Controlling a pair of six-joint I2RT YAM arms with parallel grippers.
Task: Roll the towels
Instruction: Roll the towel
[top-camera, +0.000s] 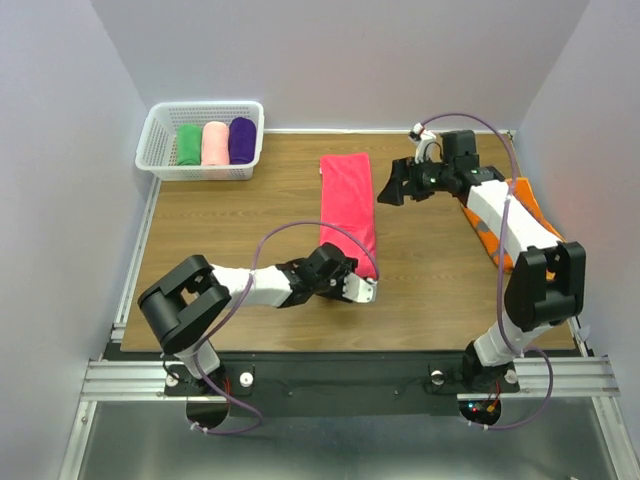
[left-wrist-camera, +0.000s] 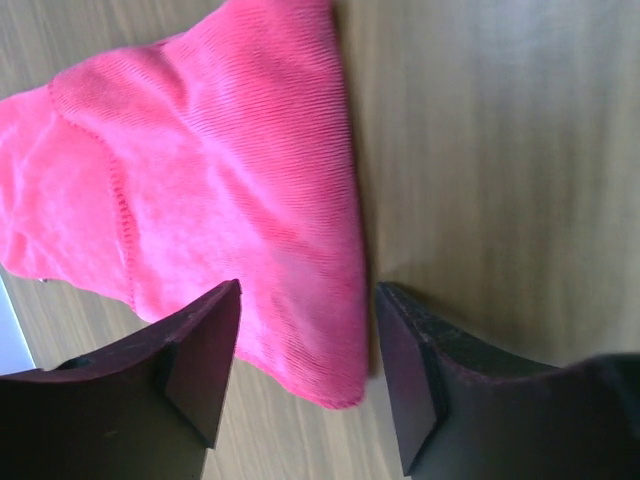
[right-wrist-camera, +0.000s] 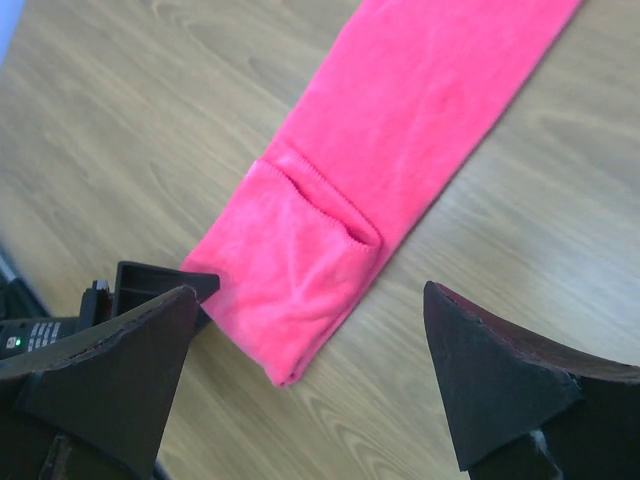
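Observation:
The hot-pink towel (top-camera: 347, 205) lies flat on the table, folded into a long narrow strip that runs from far to near. My left gripper (top-camera: 370, 286) is open at the strip's near end. In the left wrist view the towel's near corner (left-wrist-camera: 300, 300) lies between the two fingers (left-wrist-camera: 200, 360), low over the wood. My right gripper (top-camera: 386, 186) is open and empty, above the table just right of the strip's far end. Its view looks down the towel (right-wrist-camera: 380, 160). The orange towel (top-camera: 525, 205) lies flat at the right, partly under the right arm.
A white basket (top-camera: 160, 130) at the back left holds a green roll (top-camera: 188, 145), a pale pink roll (top-camera: 214, 143) and a purple roll (top-camera: 242, 140). The left gripper's body (right-wrist-camera: 150, 283) shows in the right wrist view beside the towel's near end. Walls stand close on three sides.

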